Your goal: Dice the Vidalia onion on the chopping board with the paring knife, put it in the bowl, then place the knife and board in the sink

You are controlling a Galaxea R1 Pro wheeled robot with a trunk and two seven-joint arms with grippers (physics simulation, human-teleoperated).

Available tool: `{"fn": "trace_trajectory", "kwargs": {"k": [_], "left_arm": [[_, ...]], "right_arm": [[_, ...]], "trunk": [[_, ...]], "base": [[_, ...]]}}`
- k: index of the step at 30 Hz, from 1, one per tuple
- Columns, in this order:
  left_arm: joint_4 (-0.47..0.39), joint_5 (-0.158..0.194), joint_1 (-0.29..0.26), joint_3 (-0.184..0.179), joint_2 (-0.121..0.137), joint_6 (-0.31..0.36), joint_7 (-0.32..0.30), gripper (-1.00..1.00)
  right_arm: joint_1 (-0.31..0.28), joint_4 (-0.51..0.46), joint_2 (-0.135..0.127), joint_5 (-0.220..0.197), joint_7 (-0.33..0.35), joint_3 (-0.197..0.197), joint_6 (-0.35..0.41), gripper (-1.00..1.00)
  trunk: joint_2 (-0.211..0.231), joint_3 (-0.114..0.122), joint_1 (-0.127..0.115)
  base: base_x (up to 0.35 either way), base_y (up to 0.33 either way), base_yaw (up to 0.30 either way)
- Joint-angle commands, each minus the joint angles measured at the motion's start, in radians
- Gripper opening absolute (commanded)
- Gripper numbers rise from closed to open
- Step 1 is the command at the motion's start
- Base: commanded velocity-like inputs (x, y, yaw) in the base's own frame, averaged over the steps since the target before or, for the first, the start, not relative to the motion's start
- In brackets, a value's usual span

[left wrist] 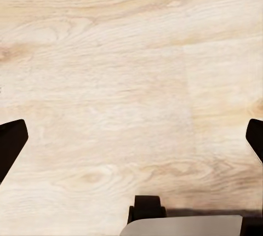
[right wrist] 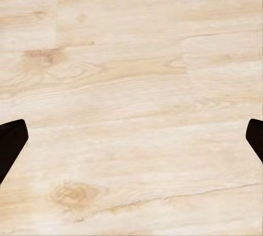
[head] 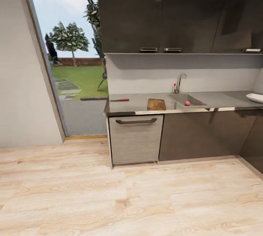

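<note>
Head view, from across the room: long glossy dark grey countertop point(head: 140, 101) with a mirror sheen, running under dark flat-fronted wall cabinets point(head: 175, 11). Recessed in it, the sink point(head: 181, 99), a rectangular grey steel basin with a curved chrome tap point(head: 179, 81) and a small red knob point(head: 174, 84) at its back edge. Inside the basin sits the Vidalia onion point(head: 187, 103), a small round pinkish-red bulb (toward the front wall). Just beside the sink lies the chopping board point(head: 156, 104), dark brown wood, rounded corners, flat on the worktop. Farther along, well apart from the board, the paring knife point(head: 119, 100): slim, red-orange handle, lying flat. At the far end of the worktop, the bowl point(head: 255, 97), white and shallow, cut off by the frame edge; contents cannot be told. Below, a brushed-grey appliance front point(head: 135, 139) with a dark bar handle.

Floor point(head: 120, 199): pale wood planks, visible grain.

Left gripper point(left wrist: 131, 140): dark fingers spread wide over the planks, nothing between them. Right gripper point(right wrist: 131, 140): likewise spread, holding nothing.
</note>
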Motion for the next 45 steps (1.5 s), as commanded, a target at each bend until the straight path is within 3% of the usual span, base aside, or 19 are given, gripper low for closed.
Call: {"fn": "trace_trajectory", "kwargs": {"k": [1,10,45], "left_arm": [[-0.001,0.000,0.000,0.001,0.000,-0.002,0.000,1.00],[0.000,0.000,0.000,0.000,0.000,-0.018,0.000,1.00],[0.002,0.000,0.000,-0.001,0.000,-0.031,0.000,1.00]], "right_arm": [[0.000,0.000,0.000,0.000,-0.001,0.000,-0.002,1.00],[0.000,0.000,-0.001,0.000,-0.001,0.000,-0.002,1.00],[0.000,0.002,-0.007,0.002,0.005,0.008,-0.002,1.00]], "trunk": [[0.000,-0.001,0.001],[0.000,-0.001,0.001],[0.000,-0.001,0.001]], "base": [[0.303,-0.109,0.228],[0.233,-0.085,0.169],[0.232,-0.196,0.001]]}}
